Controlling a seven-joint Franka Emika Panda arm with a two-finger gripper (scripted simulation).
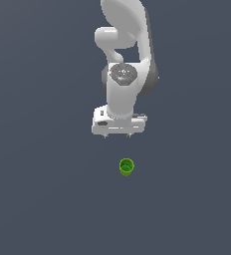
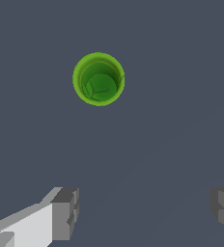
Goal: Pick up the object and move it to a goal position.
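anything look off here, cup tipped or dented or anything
Nothing stands out. The green cup stands upright on the plain grey floor, rim round and whole, nothing spilled in or around it. The hand hangs open, apart from the cup, holding nothing.

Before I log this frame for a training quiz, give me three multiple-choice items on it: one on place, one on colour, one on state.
1. Where is the cup in the exterior view?
A. below the gripper
B. above the arm
C. at the far left edge

2. What colour is the cup?
A. red
B. green
C. blue

3. How is the gripper?
A. shut on the cup
B. open, holding nothing
C. out of view

Answers: 1 A, it sits under the gripper in the picture. 2 B, bright green in both views. 3 B, the wrist view shows fingers wide apart, cup clear of them.
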